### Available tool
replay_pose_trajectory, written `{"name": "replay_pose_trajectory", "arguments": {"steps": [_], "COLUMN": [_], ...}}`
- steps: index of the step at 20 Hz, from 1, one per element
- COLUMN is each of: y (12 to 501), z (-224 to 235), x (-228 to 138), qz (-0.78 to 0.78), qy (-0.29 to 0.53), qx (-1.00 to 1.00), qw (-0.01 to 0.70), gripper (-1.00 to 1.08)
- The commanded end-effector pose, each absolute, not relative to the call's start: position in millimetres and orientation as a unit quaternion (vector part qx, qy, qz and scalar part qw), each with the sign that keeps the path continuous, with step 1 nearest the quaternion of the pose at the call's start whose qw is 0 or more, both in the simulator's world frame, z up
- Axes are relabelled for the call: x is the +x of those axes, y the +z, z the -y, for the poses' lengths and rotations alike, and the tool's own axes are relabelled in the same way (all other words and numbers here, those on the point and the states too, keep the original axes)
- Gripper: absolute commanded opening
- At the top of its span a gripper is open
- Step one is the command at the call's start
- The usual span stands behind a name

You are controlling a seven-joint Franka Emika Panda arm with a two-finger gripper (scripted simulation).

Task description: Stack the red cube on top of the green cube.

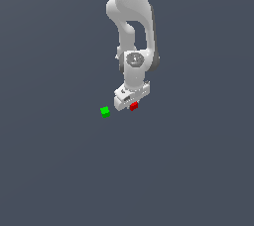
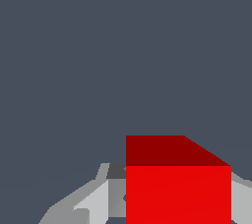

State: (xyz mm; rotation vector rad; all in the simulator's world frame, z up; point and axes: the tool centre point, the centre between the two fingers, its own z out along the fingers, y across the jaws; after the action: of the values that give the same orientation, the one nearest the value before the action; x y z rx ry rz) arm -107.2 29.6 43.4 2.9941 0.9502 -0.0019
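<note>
The red cube point(image 1: 133, 106) sits between the fingertips of my white gripper point(image 1: 132, 103), just under the hand. In the wrist view the red cube point(image 2: 178, 188) fills the space between the two grey fingers point(image 2: 101, 201), which press against both its sides, so the gripper point(image 2: 178, 203) is shut on it. The green cube point(image 1: 104, 112) lies on the dark grey floor, a short way toward the exterior view's left of the gripper and apart from it. The green cube does not show in the wrist view.
The white arm point(image 1: 131, 22) comes down from the top of the exterior view. A plain dark grey floor point(image 1: 59, 170) lies all around the two cubes.
</note>
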Motion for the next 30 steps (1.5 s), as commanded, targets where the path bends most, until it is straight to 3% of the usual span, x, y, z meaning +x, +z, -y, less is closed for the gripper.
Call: {"name": "replay_pose_trajectory", "arguments": {"steps": [1, 14, 22, 30], "y": [57.2, 118.1, 116.7, 99.6], "z": [-29.6, -30.4, -24.7, 19.4], "x": [-107.2, -106.5, -105.0, -96.8], "qz": [-0.303, -0.303, -0.303, -0.303], "qy": [0.000, 0.000, 0.000, 0.000], "qx": [0.953, 0.953, 0.953, 0.953], "qw": [0.000, 0.000, 0.000, 0.001], "gripper": [-1.00, -1.00, -1.00, -1.00]}}
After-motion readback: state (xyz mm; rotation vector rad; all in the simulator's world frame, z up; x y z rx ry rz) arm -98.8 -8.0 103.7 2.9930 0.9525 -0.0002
